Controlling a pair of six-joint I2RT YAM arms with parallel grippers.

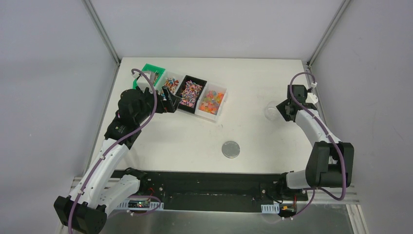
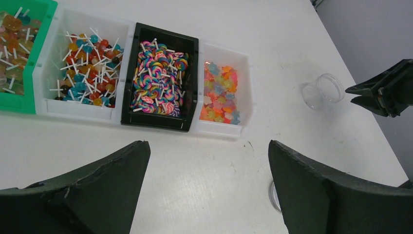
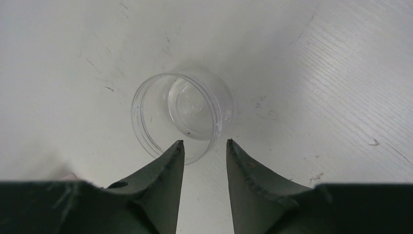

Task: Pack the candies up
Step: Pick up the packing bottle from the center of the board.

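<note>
Stock: the candies (image 2: pixel 160 80) all lie in a row of four open bins on the white table (image 1: pixel 253 78).

Landmark is the black rectangular plastic bin (image 2: pixel 156 122), which holds pink-and-blue swirl lollipops on white sticks. Touching its left side is a white plastic bin (image 2: pixel 78 109) of small round multicoloured lollipops. Beyond that stands a green plastic bin (image 2: pixel 19 103) with amber ones. Touching the black bin's right side is a second white plastic bin (image 2: pixel 219 129) with orange, red and yellow gummies.

Arm 1: the left gripper (image 2: pixel 209 146) hovers just on the near side of the black bin, jaws spread wide, nothing between them.

Arm 2: the right gripper (image 3: pixel 204 144) is well to the right of the black bin, at a small clear round plastic jar (image 3: pixel 182 114) that stands upright, mouth up. Its jaws are drawn to a narrow gap but not closed, and the jar's near rim shows through the gap. Nothing is clamped. The tips do not touch the jar.

A grey round lid disc (image 1: pixel 231 149) lies flat on the table, to the near right of the black bin.
</note>
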